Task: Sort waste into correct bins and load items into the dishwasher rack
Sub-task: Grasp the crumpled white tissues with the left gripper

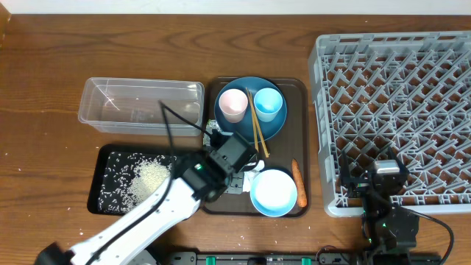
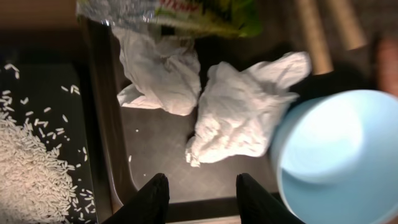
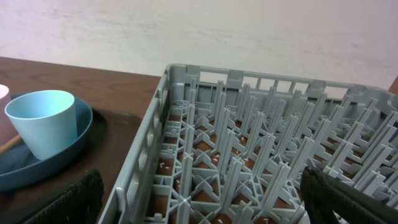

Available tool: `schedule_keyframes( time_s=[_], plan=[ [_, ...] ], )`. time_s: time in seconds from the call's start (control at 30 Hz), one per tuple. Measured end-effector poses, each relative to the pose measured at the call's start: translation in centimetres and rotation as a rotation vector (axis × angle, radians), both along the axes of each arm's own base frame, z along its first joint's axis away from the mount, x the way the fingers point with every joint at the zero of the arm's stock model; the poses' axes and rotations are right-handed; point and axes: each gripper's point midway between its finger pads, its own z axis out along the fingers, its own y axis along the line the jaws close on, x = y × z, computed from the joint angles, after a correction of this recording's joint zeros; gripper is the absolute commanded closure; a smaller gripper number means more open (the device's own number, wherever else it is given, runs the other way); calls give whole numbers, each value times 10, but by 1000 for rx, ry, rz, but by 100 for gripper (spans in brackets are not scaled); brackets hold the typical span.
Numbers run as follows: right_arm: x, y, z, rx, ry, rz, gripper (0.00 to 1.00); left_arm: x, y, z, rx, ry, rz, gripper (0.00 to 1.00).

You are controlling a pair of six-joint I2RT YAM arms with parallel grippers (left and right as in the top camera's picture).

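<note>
My left gripper (image 2: 199, 193) is open and empty, just above the brown serving tray, in front of two white tissue wads (image 2: 239, 109) (image 2: 158, 74). A green-yellow wrapper (image 2: 199, 12) lies beyond them. The light-blue bowl (image 1: 274, 193) sits to the gripper's right and also shows in the left wrist view (image 2: 336, 155). The carrot piece (image 1: 298, 184) lies beside the bowl. The blue plate (image 1: 250, 126) holds the pink cup (image 1: 233, 104), the blue cup (image 1: 267, 104) and the chopsticks (image 1: 257, 129). My right gripper (image 3: 214, 199) is open over the rack's (image 1: 321, 110) near edge. Some foil is visible.
The clear tub (image 1: 140, 110) stands at the back left. The black tray (image 1: 94, 184) in front of it holds a pile of rice (image 1: 151, 177). The brown serving tray (image 1: 294, 140) sits between the bins and the rack. Rice grains lie scattered under the rack (image 3: 249, 155).
</note>
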Motion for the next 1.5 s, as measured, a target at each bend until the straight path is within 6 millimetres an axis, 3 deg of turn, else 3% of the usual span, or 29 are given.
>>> schedule_keyframes(
  time_s=[0.23, 0.33, 0.47, 0.93, 1.27, 1.33, 1.5],
  plan=[
    [0, 0, 0, 0, 0, 0, 1, 1, -1, -37, 81, 84, 10, 61],
    [0, 0, 0, 0, 0, 0, 1, -1, 1, -48, 112, 115, 13, 52],
    [0, 0, 0, 0, 0, 0, 1, -3, 2, -58, 138, 142, 17, 51],
    [0, 0, 0, 0, 0, 0, 1, -5, -22, -59, 20, 176, -1, 50],
    [0, 0, 0, 0, 0, 0, 1, 3, -22, -61, 18, 138, 26, 50],
    [0, 0, 0, 0, 0, 0, 1, 3, -20, -64, 22, 134, 30, 61],
    [0, 0, 0, 0, 0, 0, 1, -1, -15, -69, 34, 143, 41, 62]
  ],
)
